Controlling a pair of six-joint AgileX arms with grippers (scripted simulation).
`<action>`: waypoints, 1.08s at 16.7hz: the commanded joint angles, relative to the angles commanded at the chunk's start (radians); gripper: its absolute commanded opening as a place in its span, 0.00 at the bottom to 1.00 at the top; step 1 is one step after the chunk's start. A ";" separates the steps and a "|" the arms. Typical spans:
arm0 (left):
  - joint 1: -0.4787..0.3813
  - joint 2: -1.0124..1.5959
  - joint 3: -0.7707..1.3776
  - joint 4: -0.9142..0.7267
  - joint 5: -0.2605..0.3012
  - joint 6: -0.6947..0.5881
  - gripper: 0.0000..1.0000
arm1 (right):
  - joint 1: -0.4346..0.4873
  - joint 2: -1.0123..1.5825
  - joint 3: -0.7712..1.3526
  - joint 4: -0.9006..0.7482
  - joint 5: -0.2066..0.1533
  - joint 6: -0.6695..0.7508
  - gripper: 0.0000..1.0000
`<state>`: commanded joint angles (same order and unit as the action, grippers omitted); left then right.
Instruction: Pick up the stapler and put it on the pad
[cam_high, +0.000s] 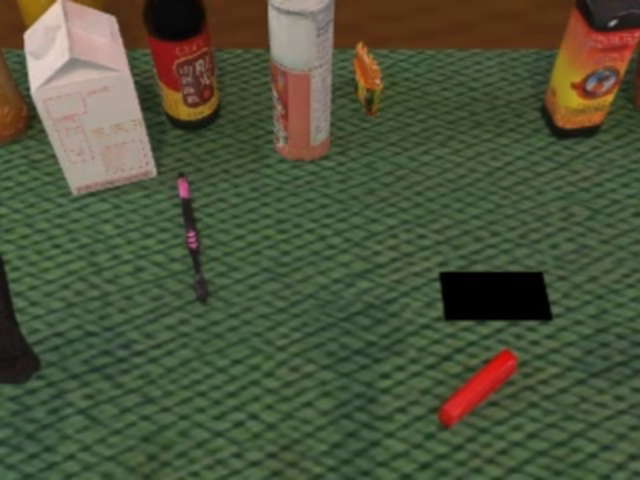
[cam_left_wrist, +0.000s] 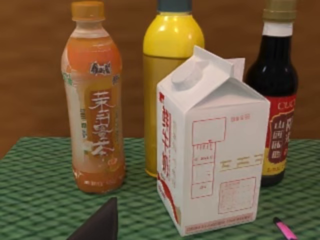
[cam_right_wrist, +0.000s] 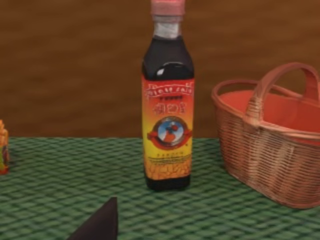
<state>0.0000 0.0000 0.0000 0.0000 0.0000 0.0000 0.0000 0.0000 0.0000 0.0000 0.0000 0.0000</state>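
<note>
currently the small glossy red stapler lies just beside the flat black rectangular pad, near the table's right edge; neither gripper's opening can be told; risk: the rounded bar slipping in a skewed grasp.

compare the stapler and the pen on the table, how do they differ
The stapler is a thick, glossy, all-red bar; the pen is a thin black stick with pink bands. The stapler lies at the table's right, just below the pad; the pen lies at the left, near the milk carton. The stapler is angled diagonally; the pen runs nearly straight up the top view. Both lie flat on the green cloth, untouched.
</note>
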 joint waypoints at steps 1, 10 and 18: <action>0.000 0.000 0.000 0.000 0.000 0.000 1.00 | 0.000 0.000 0.000 0.000 0.000 0.000 1.00; 0.000 0.000 0.000 0.000 0.000 0.000 1.00 | 0.150 0.381 0.306 -0.253 -0.002 0.347 1.00; 0.000 0.000 0.000 0.000 0.000 0.000 1.00 | 0.407 1.159 0.824 -0.714 -0.001 0.963 1.00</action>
<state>0.0000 0.0000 0.0000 0.0000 0.0000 0.0000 0.4073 1.1595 0.8235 -0.7136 -0.0011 0.9630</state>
